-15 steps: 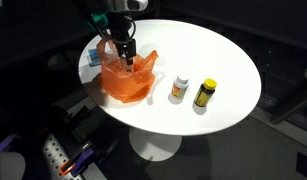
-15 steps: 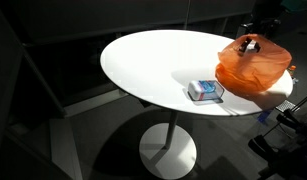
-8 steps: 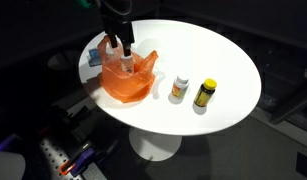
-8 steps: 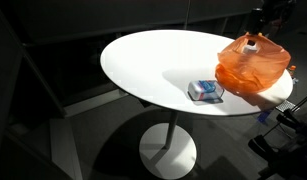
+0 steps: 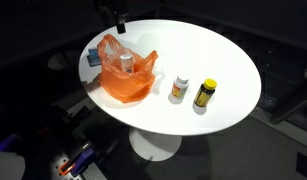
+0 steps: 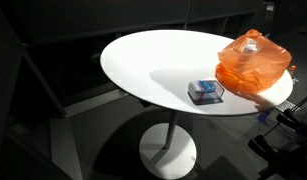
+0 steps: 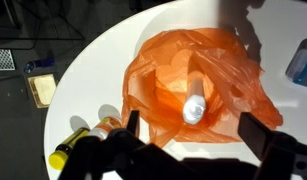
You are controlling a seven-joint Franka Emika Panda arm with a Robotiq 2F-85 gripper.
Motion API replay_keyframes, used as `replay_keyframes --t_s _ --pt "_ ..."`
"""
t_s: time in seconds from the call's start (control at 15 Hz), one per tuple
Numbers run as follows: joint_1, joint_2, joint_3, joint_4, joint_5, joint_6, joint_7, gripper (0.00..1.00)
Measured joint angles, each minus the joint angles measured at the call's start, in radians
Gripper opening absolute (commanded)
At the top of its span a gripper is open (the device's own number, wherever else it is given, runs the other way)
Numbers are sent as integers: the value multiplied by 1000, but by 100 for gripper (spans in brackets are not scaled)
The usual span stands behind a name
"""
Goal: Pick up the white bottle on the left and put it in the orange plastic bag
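The white bottle [image 7: 193, 96] stands inside the orange plastic bag [image 7: 163, 75], cap up; its top shows in both exterior views [image 5: 125, 63] [image 6: 255, 34]. The bag [image 5: 126, 82] [image 6: 251, 68] sits near the table's edge. My gripper [image 7: 197, 128] is open and empty, raised above the bag; its fingers spread on either side of the bottle's cap in the wrist view. In an exterior view only its tips [image 5: 114, 17] show at the top edge.
On the round white table [image 5: 213, 50] stand a white bottle with an orange label [image 5: 179, 88] and a dark bottle with a yellow cap [image 5: 204, 94]. A blue and white box [image 6: 205, 92] [image 5: 93, 59] lies beside the bag. Dark floor surrounds the table.
My gripper let go of the white bottle inside the bag and rose up and away. The bottle stays in the bag.
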Motion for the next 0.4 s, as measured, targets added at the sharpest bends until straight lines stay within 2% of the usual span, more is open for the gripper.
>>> replay_keyframes --t_s 0.4 --pt "0 -31 11 1 0 -8 -3 100"
